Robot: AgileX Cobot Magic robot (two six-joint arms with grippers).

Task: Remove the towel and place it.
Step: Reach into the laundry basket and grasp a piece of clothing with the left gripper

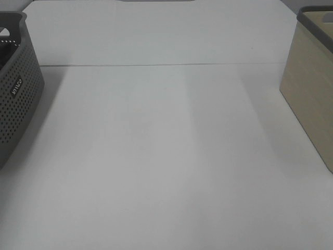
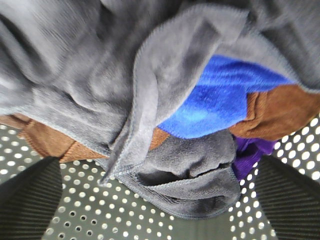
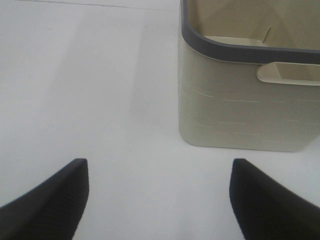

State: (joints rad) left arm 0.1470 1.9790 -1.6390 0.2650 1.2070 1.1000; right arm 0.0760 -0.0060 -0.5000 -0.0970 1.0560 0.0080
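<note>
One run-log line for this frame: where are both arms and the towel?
left fingers open over grey towel in perforated basket | right fingers open, empty, above table near beige basket | towel not yet grasped

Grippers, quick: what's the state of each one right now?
Left gripper: open, holding nothing, jaws wide over the grey towel in the perforated basket.
Right gripper: open, holding nothing, over the table beside the beige basket.

The towel (image 2: 85, 75) is soft grey terry cloth; the perforated basket (image 2: 100, 212) under it is matt grey plastic; the bench (image 1: 166, 166) is smooth, matt white.
</note>
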